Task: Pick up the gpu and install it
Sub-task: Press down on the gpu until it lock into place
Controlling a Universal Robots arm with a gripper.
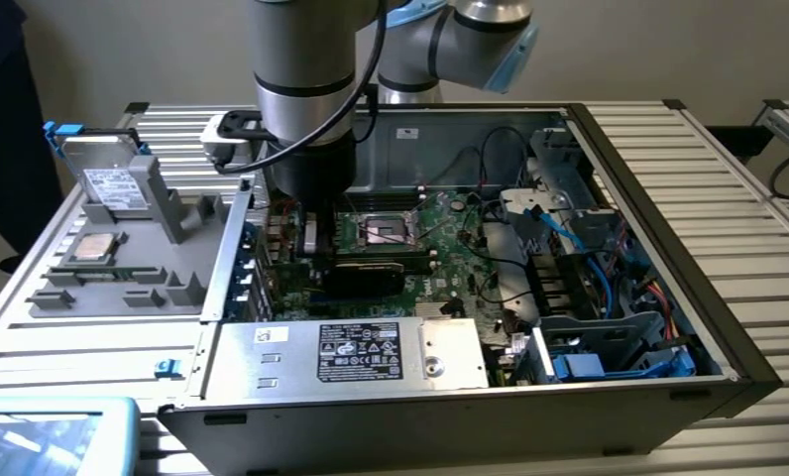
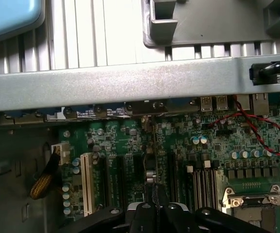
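Observation:
In the exterior view my gripper (image 1: 308, 236) reaches down into the open computer case (image 1: 659, 169), at the motherboard's (image 1: 434, 248) side toward the exterior view's left. In the wrist view the gripper (image 2: 151, 203) is shut on the gpu (image 2: 149, 167). I see the card edge-on, as a thin dark strip with a silver piece. It stands on edge among the expansion slots, between two black slots (image 2: 171, 170), with its far end at the case's rear wall (image 2: 130, 85). Whether it sits in a slot I cannot tell.
A white slot (image 2: 86, 184) and the CPU socket (image 2: 249, 204) flank the card. A red-black wire (image 2: 256, 124) loops over the board. The power supply (image 1: 368, 352) fills the case's near side, and blue cables (image 1: 593, 248) lie toward the exterior view's right. A grey tray (image 1: 130, 258) holds a hard drive (image 1: 110, 183).

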